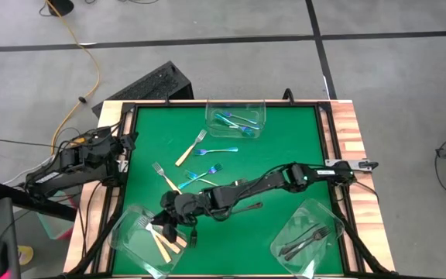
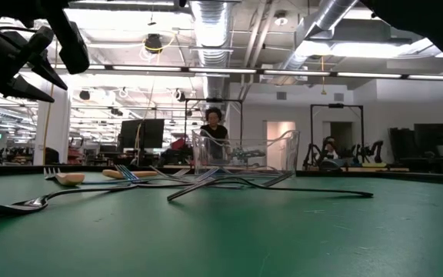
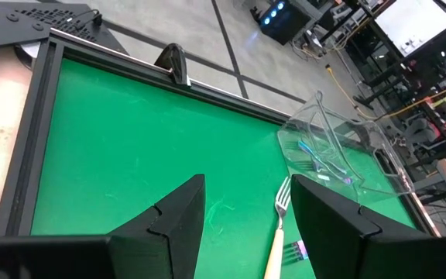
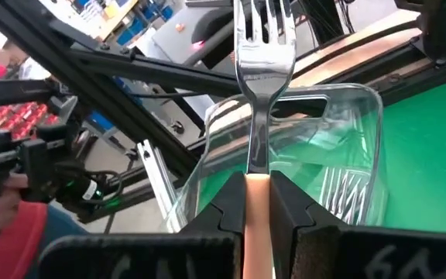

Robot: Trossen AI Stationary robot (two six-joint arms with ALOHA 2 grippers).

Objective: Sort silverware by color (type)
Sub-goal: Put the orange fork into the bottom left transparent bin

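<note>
My right gripper reaches across the green mat to the clear tub at the near left and is shut on a cream-handled fork. Cream-handled forks lie in that tub. Loose on the mat lie two cream-handled forks, blue forks and a dark fork. My left gripper waits open at the table's left edge, touching nothing. My right gripper pinches the fork's cream handle between its two fingers, close to where the handle meets the metal neck. The fork runs along the fingers, its tines sticking out past the fingertips. It is lifted clear, above the near-left tub.
A clear tub with blue forks stands at the far middle. Another clear tub with dark forks stands at the near right. A black frame and wooden edges border the mat. People show in the room beyond the table.
</note>
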